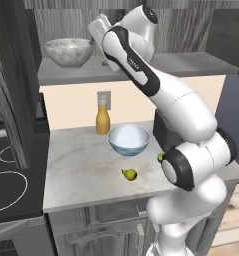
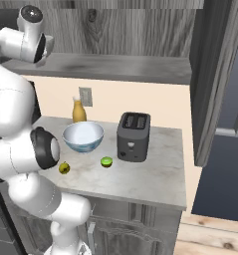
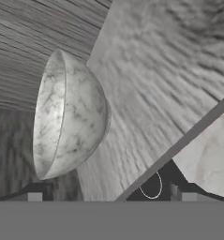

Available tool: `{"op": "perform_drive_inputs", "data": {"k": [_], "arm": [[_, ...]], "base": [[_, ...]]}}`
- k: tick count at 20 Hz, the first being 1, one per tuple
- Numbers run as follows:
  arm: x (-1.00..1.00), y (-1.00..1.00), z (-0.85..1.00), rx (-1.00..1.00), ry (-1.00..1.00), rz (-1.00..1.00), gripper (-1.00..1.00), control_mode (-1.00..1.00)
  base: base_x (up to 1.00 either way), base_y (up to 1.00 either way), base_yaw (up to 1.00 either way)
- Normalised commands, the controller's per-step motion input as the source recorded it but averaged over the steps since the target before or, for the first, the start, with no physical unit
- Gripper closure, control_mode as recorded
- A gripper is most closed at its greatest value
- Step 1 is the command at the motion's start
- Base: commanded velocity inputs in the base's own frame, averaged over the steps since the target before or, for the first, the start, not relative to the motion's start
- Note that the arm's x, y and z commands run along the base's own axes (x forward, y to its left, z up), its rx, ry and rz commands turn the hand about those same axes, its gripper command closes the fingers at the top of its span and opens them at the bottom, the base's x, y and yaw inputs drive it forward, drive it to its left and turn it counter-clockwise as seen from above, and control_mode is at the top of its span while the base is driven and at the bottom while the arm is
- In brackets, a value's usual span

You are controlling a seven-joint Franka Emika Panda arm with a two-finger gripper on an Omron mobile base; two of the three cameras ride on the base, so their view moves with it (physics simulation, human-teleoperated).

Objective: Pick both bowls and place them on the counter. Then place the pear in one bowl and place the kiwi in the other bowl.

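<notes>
Marbled bowl [image 1: 68, 52] sat upright on the upper shelf [image 1: 191, 64], at my gripper's [image 3: 108, 194] ten o'clock in hand view, rim side-on. Patterned bowl [image 1: 129, 139] already on the table [image 1: 81, 170]. Gripper gaped wide, empty, short of the bowl.

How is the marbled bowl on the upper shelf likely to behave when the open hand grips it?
The marbled bowl looks rigid and stone-like, so probably heavy for its size. Its smooth curved wall may slip between fingers; the rim seems safer. Upright on the shelf, it should not roll.
</notes>
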Motion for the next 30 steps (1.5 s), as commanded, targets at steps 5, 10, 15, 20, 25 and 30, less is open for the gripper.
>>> {"op": "perform_drive_inputs", "data": {"k": [5,10,15,20,25,30], "arm": [[0.32,0.10,0.00,0.00,0.00,-0.03,-1.00,-1.00],[0.28,0.12,0.00,0.00,0.00,-0.04,-1.00,-1.00],[0.25,0.12,0.00,0.00,0.00,-0.04,-1.00,-1.00],[0.23,0.11,0.00,0.00,0.00,-0.03,-1.00,-1.00],[0.16,0.21,-0.02,0.00,0.00,-0.02,-1.00,-1.00],[0.07,0.19,-0.05,0.00,0.00,0.00,-1.00,-1.00]], "base": [[0.00,0.00,0.00],[0.00,0.00,0.00],[0.00,0.00,0.00],[0.00,0.00,0.00],[0.00,0.00,0.00],[0.00,0.00,0.00]]}}
